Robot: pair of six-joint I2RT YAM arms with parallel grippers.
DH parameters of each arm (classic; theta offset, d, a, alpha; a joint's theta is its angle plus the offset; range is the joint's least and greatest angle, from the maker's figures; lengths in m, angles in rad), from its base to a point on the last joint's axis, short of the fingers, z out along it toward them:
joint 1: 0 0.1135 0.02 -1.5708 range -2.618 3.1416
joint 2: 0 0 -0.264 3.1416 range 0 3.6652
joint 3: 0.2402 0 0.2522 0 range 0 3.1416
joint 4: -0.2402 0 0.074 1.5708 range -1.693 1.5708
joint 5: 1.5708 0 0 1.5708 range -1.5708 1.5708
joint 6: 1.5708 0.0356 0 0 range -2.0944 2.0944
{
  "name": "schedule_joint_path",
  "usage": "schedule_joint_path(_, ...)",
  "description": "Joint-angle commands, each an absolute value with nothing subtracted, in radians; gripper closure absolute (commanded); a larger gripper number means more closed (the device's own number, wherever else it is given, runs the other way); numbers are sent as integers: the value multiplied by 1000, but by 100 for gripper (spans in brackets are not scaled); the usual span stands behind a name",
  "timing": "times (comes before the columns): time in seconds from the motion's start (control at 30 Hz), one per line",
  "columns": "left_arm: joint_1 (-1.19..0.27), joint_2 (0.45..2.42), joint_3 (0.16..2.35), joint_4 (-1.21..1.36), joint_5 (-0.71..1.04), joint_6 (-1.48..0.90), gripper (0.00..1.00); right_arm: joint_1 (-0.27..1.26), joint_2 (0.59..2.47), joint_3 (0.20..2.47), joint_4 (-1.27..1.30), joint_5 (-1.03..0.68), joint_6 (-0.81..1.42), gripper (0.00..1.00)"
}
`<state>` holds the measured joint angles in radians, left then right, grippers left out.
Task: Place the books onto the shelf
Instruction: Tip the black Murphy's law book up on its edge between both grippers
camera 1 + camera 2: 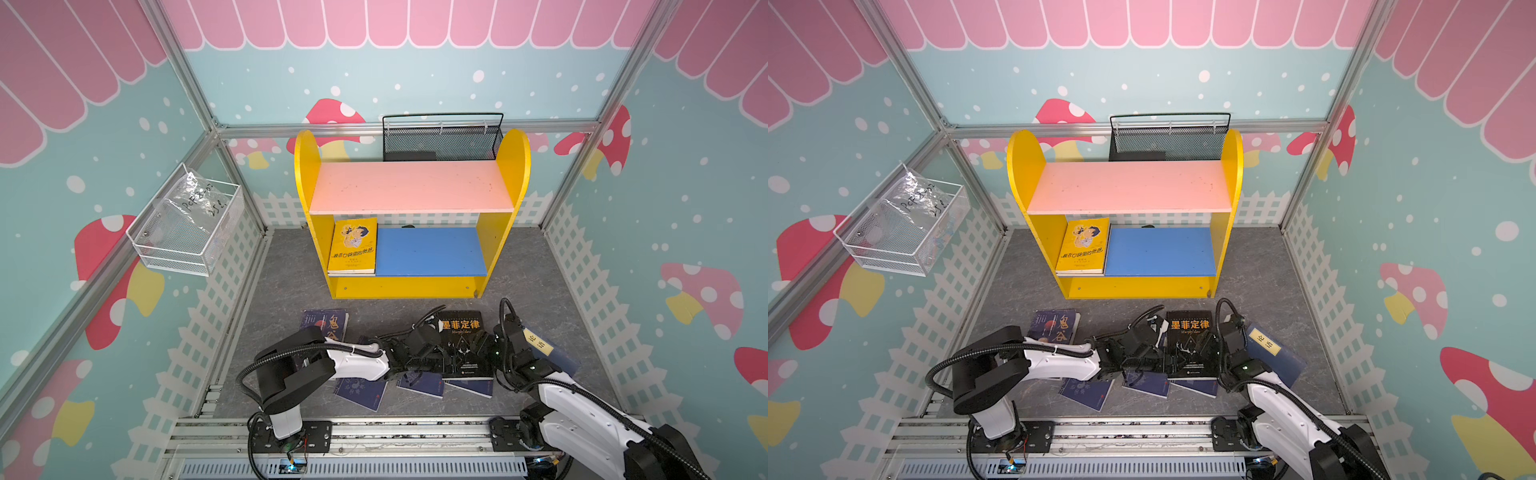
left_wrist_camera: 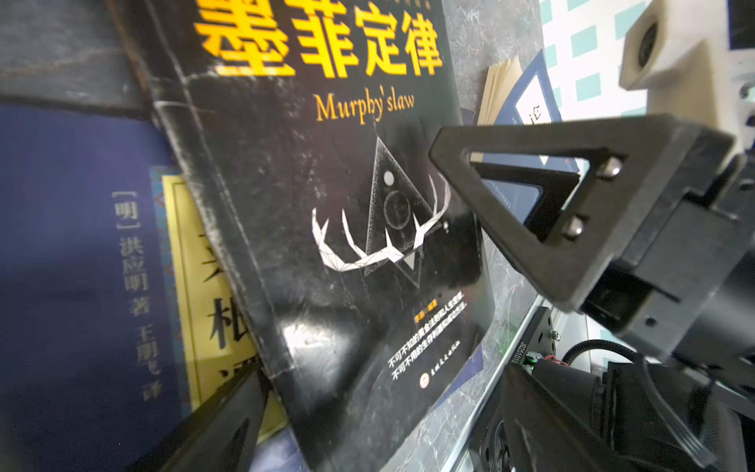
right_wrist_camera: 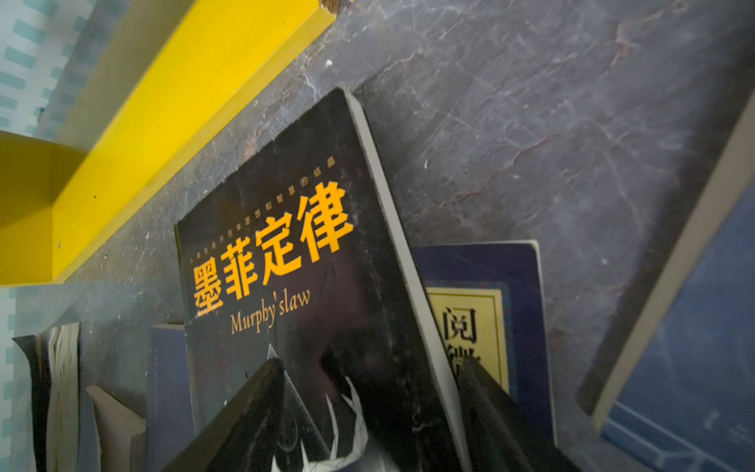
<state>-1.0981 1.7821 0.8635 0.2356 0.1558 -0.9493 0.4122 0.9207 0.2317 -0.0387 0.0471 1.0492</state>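
Note:
The shelf (image 1: pixel 411 197) stands at the back, and a yellow cartoon book (image 1: pixel 353 245) lies on the left of its blue lower board. Other books lie on the floor in front. A black book (image 1: pixel 461 332) with an orange title rests on several navy books (image 1: pixel 359 392). My left gripper (image 2: pixel 380 417) is open at this black book's (image 2: pixel 327 204) left edge, one finger over a navy book's yellow label. My right gripper (image 3: pixel 369 367) is open and straddles the black book's (image 3: pixel 286 265) right page edge. A dark book with a red moon (image 1: pixel 326 324) lies at the left.
A navy book with a label (image 1: pixel 544 345) leans tilted beside my right arm. A black mesh basket (image 1: pixel 442 139) hangs behind the shelf. A white wire basket (image 1: pixel 187 224) holding a plastic bag is fixed to the left wall. The arms' rail (image 1: pixel 374 436) runs along the front.

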Motion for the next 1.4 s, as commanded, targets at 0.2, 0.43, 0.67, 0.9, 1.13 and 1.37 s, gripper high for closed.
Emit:
schedule_joint_path(0.2,-1092,1754,874,503,212,-955,10,435,943,166,-48,-128,1094,32)
schedule_joint_path(0.43,-1071,1704,814,669,211,-1003,12,436,971,161,-34,-146,1090,33)
schedule_joint_path(0.67,-1041,1659,767,778,244,-1053,12,436,981,164,-18,-143,1086,33)
schedule_joint_path(0.9,-1019,1700,773,736,245,-1110,13,436,983,170,-14,-143,1084,32)
schedule_joint_path(1.13,-1012,1728,837,508,236,-1089,21,436,984,166,-9,-143,1087,32)
schedule_joint_path(1.37,-1014,1730,866,395,178,-1087,34,436,985,169,-1,-144,1086,32)
